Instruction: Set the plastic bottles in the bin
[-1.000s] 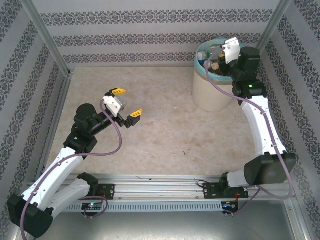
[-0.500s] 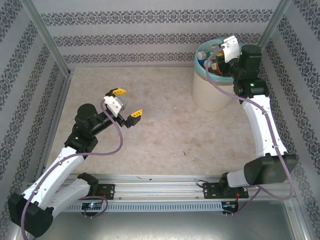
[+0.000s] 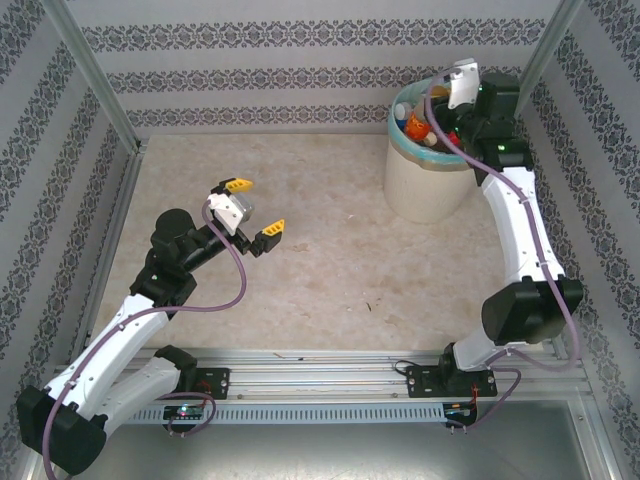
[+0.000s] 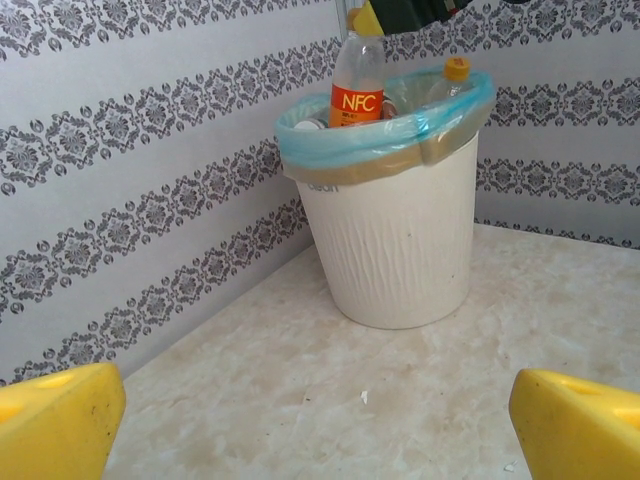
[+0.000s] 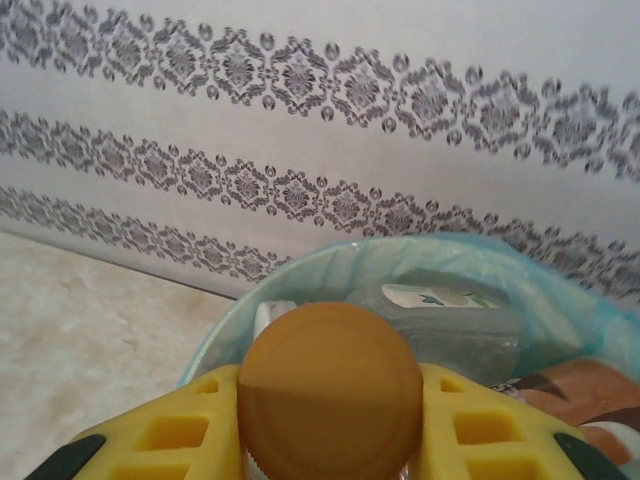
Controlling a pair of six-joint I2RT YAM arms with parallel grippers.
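The cream-white bin (image 3: 425, 195) with its blue liner stands at the far right by the back wall. My right gripper (image 3: 436, 112) hangs over its mouth, shut on the neck of an orange-labelled NFC bottle (image 4: 357, 92) that stands upright in the bin (image 4: 390, 240). In the right wrist view the bottle's orange cap (image 5: 330, 395) sits between my yellow fingers (image 5: 175, 430), above the liner rim (image 5: 300, 268). More bottles lie inside: a clear one (image 5: 450, 305) and a brown-labelled one (image 5: 585, 385). My left gripper (image 3: 256, 207) hovers open over the table's left middle, nothing in it.
Patterned walls close in the table at the back and both sides; the bin stands close to the back wall. Marbled tabletop (image 3: 340, 260) lies between my left gripper and the bin. A yellow-capped bottle (image 4: 455, 70) pokes above the bin's rim.
My right arm has shifted farther back over the bin with the bottle still gripped. The left arm has stayed put.
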